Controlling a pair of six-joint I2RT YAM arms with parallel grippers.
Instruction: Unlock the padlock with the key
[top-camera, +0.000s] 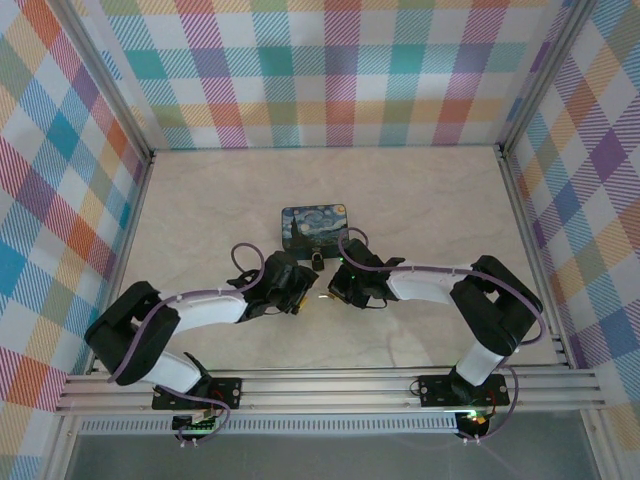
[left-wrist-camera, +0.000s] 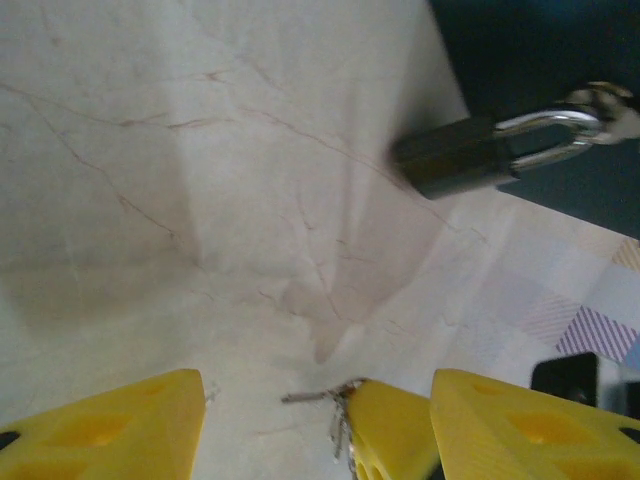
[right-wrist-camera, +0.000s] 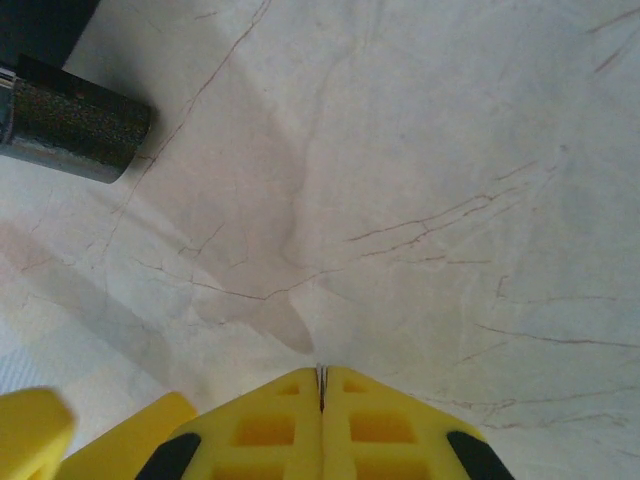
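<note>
Aligning stage: key is gripped but not yet at the keyhole. Left tool (left-wrist-camera: 318, 392) has its jaws apart, yellow wedge fingers empty over the veined, marble-look counter (left-wrist-camera: 150, 200). Padlock (left-wrist-camera: 460, 155) lies on the counter just ahead: matte black body, shiny U shackle, tucked against the printed box (top-camera: 315, 228). Right tool (right-wrist-camera: 322, 378) is closed, probably on the key (left-wrist-camera: 305, 397), a thin grey sliver. Next: left steadies the padlock body, right lines the key up.

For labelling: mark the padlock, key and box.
padlock (left-wrist-camera: 450, 160), left wrist view, on its dark body
key (left-wrist-camera: 310, 397), left wrist view, on its thin grey shaft
box (top-camera: 312, 222), top view, on its printed lid
</note>
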